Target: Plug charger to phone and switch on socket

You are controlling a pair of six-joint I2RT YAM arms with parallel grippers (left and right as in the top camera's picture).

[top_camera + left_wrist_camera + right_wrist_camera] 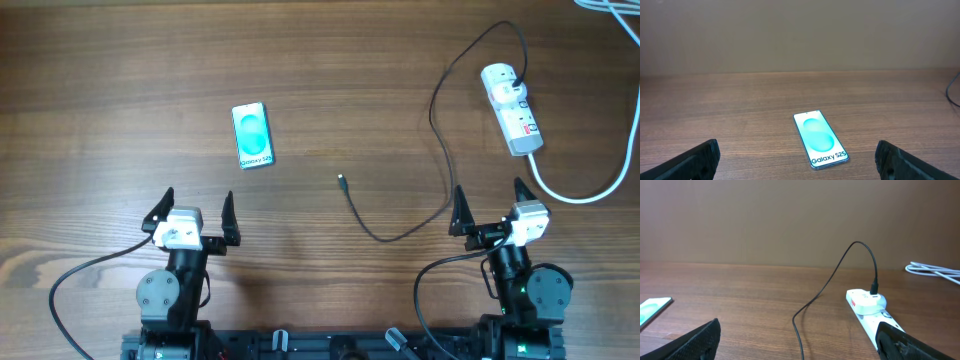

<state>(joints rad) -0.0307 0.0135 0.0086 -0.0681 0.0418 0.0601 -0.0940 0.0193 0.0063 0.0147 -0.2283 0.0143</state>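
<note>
At the near edge of a brown wood-grain table (120, 80), the left gripper (196, 205) and the right gripper (489, 195) both sit with fingers spread wide and nothing between them.

Just beyond the left gripper lies the phone (253, 135), flat and screen up. Its long axis runs away from the robot, leaning slightly off square. The white band of text is at its near end.

To its right, well apart from it, the metal tip (341, 181) of the charger (382, 238) rests on the wood, pointing away from the robot and a little left. From the tip the black cable bends back toward the near edge and curves right. It then climbs in a long loop toward the far side and arches over into the white plug (505, 88). The plug is seated in the far outlet of the socket (520, 125).

The socket lies far right, its long axis also running near to far and tilted. Its thick white cord (580, 198) leaves from the near end and sweeps right.

Behind the table, the wrist views show a plain tan wall (800, 35).
</note>
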